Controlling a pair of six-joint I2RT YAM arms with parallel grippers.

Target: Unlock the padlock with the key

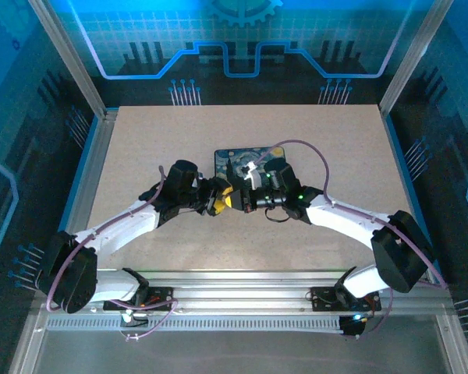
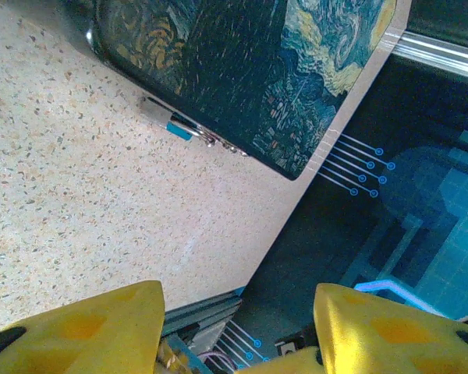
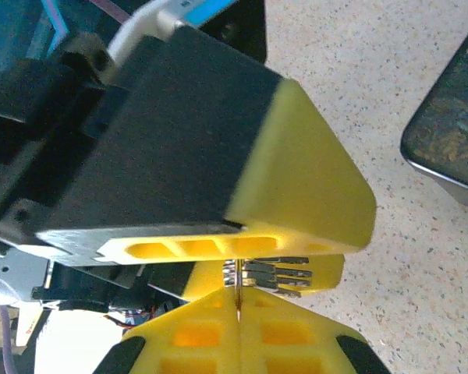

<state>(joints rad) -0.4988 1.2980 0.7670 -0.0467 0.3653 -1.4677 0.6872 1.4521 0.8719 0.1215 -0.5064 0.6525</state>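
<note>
My two grippers meet at the table's middle, just in front of the painted box (image 1: 246,160). The right gripper (image 3: 238,305) is shut on the key (image 3: 279,273), pinching its ring in the seam between the fingers, with the silvery blades splayed to the right. The left gripper (image 2: 238,331) is open. One of its yellow fingers (image 3: 296,199) lies across just above the blades and the other sits behind them. A small silvery fitting with a blue part (image 2: 175,125) sits at the box's edge; I cannot tell whether it is the padlock.
The speckled tabletop (image 1: 140,148) stretches around the box, bounded by metal rails and blue enclosure walls. The table's edge (image 2: 296,210) runs close to the box's corner in the left wrist view. A purple cable (image 1: 312,152) arcs over the right arm.
</note>
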